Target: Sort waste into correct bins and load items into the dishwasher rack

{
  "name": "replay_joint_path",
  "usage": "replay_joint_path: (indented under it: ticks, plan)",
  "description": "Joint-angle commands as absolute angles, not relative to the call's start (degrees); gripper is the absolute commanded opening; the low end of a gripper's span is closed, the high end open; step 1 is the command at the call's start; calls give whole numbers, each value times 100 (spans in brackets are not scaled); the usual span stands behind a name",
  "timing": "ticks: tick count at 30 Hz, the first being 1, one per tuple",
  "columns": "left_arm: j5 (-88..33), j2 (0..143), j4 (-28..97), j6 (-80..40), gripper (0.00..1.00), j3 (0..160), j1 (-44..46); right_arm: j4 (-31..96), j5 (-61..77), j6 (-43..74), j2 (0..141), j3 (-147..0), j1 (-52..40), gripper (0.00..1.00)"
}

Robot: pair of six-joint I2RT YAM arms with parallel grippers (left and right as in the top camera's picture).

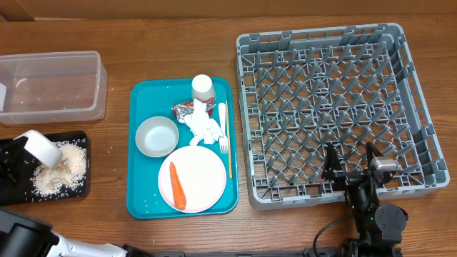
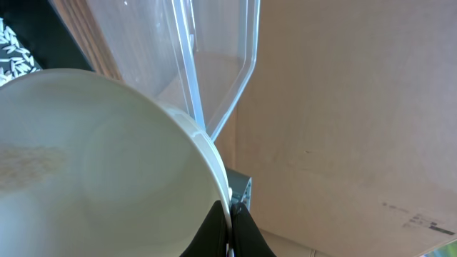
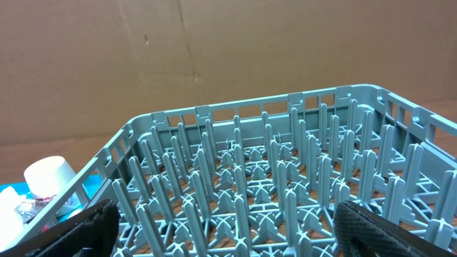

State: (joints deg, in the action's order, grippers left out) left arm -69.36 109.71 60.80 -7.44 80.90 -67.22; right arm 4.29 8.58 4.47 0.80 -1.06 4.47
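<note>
A wooden counter point(image 1: 178, 39) is carrying a teal tray point(image 1: 143, 187) at its middle.

**Left of the teal tray**
- A shallow black tray point(image 1: 75, 135) is lying level with the teal tray's near half and holding a pile of beige grain scraps point(image 1: 61, 173). A few grains are lying loose on the counter between the two trays.
- The left hand point(image 2: 230, 230) is pinching the rim of a small white bowl point(image 1: 41, 148), fingers pressed together on it. It is holding the bowl tipped on its side over the scraps.
- A clear tub point(image 1: 100, 86) is sitting level with the teal tray's far end.

**On the teal tray**
- At the far edge, a white cup point(image 1: 203, 87) is standing.
- Just nearer, a red-and-silver wrapper point(image 1: 187, 108) and a crumpled napkin point(image 1: 205, 129) are lying.
- Along the right edge, a fork point(image 1: 223, 127) and a thin wooden stick point(image 1: 230, 160) are lying.
- On the left side, a second white bowl point(image 1: 157, 135) is sitting upright.
- At the near end, a pink plate point(image 1: 198, 177) is carrying a carrot point(image 1: 177, 185).

**Right of the teal tray**
- A grey rack point(image 1: 321, 86) of upright pegs is standing close beside it.
- The right hand point(image 1: 350, 164) is hovering farther right, level with the teal tray's near end. Its fingers are spread wide and gripping nothing.
</note>
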Motion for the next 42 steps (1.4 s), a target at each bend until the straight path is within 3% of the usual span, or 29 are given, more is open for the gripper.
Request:
replay_joint_path:
  ticks: [1, 5, 8, 11, 13, 16, 19, 23, 37, 40, 42]
  plan:
    - [-7266, 11028, 5975, -537, 4, 8101, -6761, 397, 814, 425, 16, -45, 469, 100]
    - [-8077, 11028, 6029, 36, 4, 8101, -6744, 397, 814, 425, 19, -45, 469, 100]
    - [-7203, 11028, 6182, -961, 4, 8101, -6748, 397, 814, 425, 19, -45, 469, 100]
    - [-8029, 11028, 6139, -163, 4, 8101, -6748, 397, 814, 425, 19, -45, 469, 100]
    - [-7590, 11028, 6171, -860, 4, 8101, -6753, 397, 814, 425, 19, -45, 469, 100]
    - [-7526, 11028, 6171, -875, 4, 8101, -6761, 397, 814, 425, 19, -45, 469, 100]
    - [-6370, 11028, 6447, -1518, 4, 8101, -6759, 397, 814, 425, 19, -45, 469, 100]
    - [-7430, 11028, 6200, -349, 4, 8101, -6759, 397, 814, 425, 19, -45, 469, 100]
    - [-7590, 11015, 6504, -108, 4, 8106, -6801, 397, 814, 425, 19, -45, 469, 100]
    - [-8562, 11013, 6958, 1455, 4, 8106, -6814, 397, 814, 425, 19, -45, 469, 100]
    - [-8558, 11015, 7236, 1879, 4, 8106, -6818, 397, 814, 425, 19, -45, 469, 100]
